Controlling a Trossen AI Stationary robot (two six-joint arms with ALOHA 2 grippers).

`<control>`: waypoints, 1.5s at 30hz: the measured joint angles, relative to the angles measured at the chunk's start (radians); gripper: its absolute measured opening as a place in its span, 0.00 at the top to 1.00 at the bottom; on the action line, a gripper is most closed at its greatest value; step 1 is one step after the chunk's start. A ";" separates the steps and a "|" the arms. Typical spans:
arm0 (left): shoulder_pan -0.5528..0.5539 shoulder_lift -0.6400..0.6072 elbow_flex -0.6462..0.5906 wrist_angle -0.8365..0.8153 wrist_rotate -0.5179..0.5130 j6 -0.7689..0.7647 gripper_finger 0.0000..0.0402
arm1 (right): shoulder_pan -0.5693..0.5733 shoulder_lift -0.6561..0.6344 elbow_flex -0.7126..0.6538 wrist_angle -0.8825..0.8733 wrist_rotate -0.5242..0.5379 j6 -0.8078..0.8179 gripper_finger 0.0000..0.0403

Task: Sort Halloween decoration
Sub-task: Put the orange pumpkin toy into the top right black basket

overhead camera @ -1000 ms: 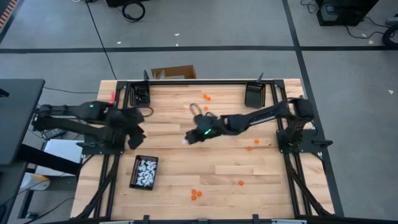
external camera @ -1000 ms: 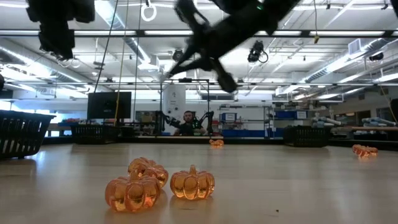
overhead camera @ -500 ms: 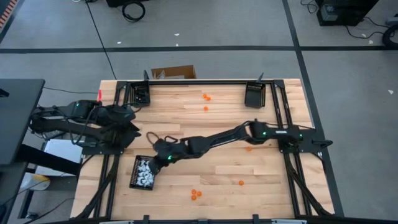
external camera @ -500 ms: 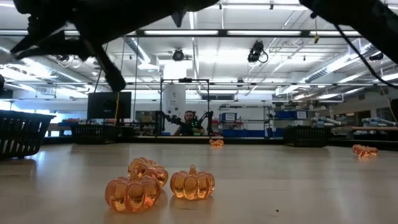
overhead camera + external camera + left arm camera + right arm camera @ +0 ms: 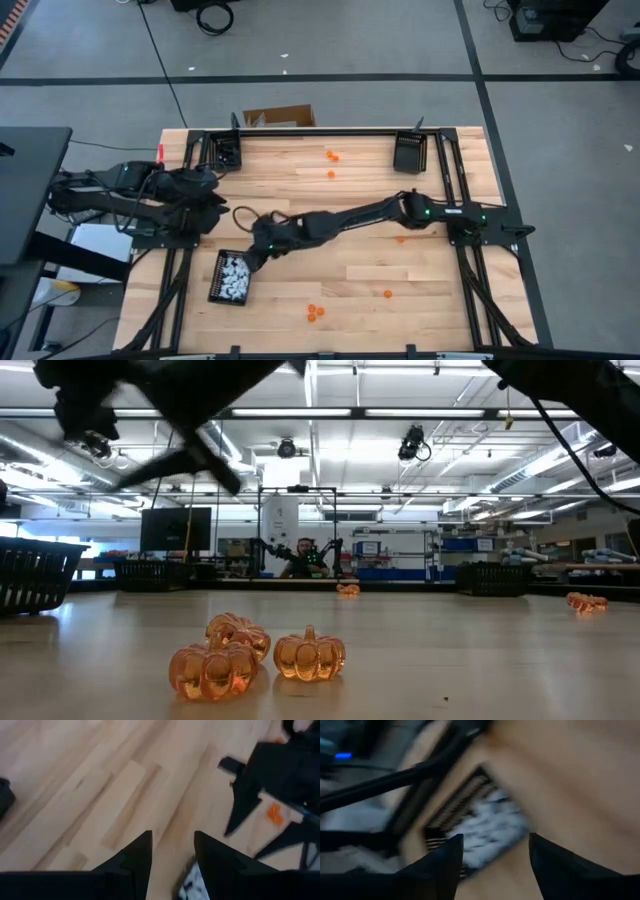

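Observation:
The Halloween decoration lies scattered. A black tray (image 5: 232, 277) near the table's left front holds several white trinkets (image 5: 492, 822). Orange pumpkins rest on the wood, some near the front edge (image 5: 315, 312) (image 5: 309, 655), one farther right (image 5: 388, 294) and others at the far side (image 5: 331, 156). My right gripper (image 5: 250, 258) (image 5: 495, 840) reaches across the table and hovers open just above the tray's far end, with nothing between its fingers. My left gripper (image 5: 205, 195) (image 5: 172, 835) waits open over the left edge.
Two more black trays stand at the far corners, one on the left (image 5: 228, 152) and one on the right (image 5: 408, 153). A cardboard box (image 5: 280, 117) sits beyond the far edge. My right arm (image 5: 350, 217) stretches over the table's middle.
My right gripper has swept from the table's middle toward the near left, to the tray of white trinkets, and has opened. The white piece seen at its tip a second ago no longer shows there. My left gripper has drawn back a little toward the left edge.

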 joint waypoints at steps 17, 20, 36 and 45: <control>0.000 0.070 -0.327 0.502 -0.018 -0.238 0.61 | -0.137 -0.430 -0.143 -0.749 0.267 -0.346 0.51; 0.002 0.106 -0.340 0.614 -0.023 -0.253 0.61 | -0.187 -0.548 -0.305 -0.667 0.238 -0.397 0.52; 0.003 0.531 -0.343 1.345 -0.158 -0.107 0.61 | -0.273 -1.238 -1.410 0.531 -0.377 -0.307 0.52; 0.070 0.829 -0.143 1.533 -0.165 0.084 0.46 | -0.295 -1.441 -1.764 1.064 -0.628 -0.055 0.56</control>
